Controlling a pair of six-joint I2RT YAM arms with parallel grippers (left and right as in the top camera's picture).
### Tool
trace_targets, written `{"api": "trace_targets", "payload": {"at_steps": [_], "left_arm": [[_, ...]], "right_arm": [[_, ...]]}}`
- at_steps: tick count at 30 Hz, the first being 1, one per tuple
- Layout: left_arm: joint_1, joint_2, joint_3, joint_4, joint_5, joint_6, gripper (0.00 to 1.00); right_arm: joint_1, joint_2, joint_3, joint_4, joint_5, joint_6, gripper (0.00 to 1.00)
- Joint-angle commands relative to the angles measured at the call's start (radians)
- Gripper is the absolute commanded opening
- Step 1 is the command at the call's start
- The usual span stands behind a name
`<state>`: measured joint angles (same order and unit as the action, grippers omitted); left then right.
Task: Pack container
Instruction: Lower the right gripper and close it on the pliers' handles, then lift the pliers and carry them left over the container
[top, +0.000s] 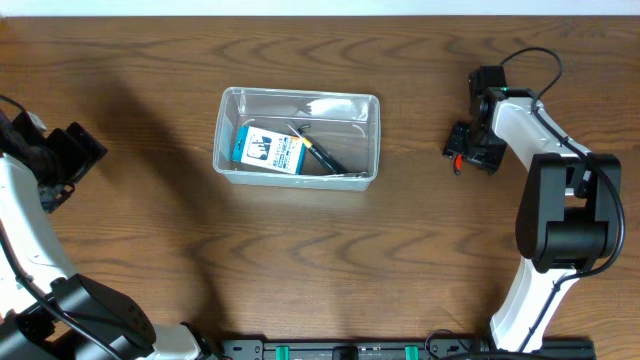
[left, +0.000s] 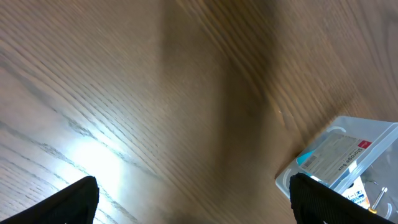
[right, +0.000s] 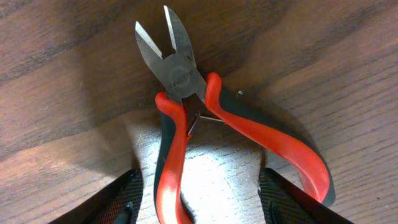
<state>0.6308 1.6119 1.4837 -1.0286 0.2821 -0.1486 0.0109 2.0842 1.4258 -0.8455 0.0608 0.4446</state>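
One clear plastic rectangular container (top: 221, 150) sits at upper centre of the overhead frame. It holds one blue-and-white box (top: 268, 150), its label print too small to read, and one slim dark tool (top: 326, 157). One pair of red-handled steel cutters (right: 180, 78) bears an illegible stamp, and the right gripper (right: 200, 190) stands released astride one of its handles. The left gripper (left: 196, 202) gapes wide, empty.

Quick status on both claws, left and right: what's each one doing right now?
Left claw: open, nothing in it.
Right claw: open, straddling one handle of the red-handled cutters, not clamped on them.
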Motion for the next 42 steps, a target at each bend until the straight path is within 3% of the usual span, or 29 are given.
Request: {"api": "trace_targets", "payload": {"at_steps": [1,10,16,20,27,35,42], "left_arm": [[-0.004,-0.009,0.011,-0.003,-0.006,0.018,0.91],[-0.004,-0.009,0.011,-0.003,-0.006,0.018,0.91],[-0.004,-0.009,0.011,-0.003,-0.006,0.017,0.9],[-0.004,-0.009,0.011,-0.003,-0.006,0.018,0.9],[-0.004,-0.009,0.011,-0.003,-0.006,0.017,0.9],[-0.004,-0.009,0.011,-0.003,-0.006,0.018,0.9],[-0.004,-0.009,0.011,-0.003,-0.006,0.018,0.9]], "right_arm": [[0.018,0.063,-0.009,0.017,0.009,0.03,0.61],[0.038,0.063,-0.009,0.023,0.009,0.03,0.43],[0.043,0.063,-0.009,0.017,0.009,0.03,0.21],[0.043,0.063,-0.009,0.014,0.009,0.03,0.2],[0.043,0.063,0.018,-0.011,-0.027,-0.019,0.1],[0.043,0.063,0.253,-0.151,-0.027,-0.138,0.02],[0.049,0.063,0.52,-0.247,-0.029,-0.178,0.03]]}}
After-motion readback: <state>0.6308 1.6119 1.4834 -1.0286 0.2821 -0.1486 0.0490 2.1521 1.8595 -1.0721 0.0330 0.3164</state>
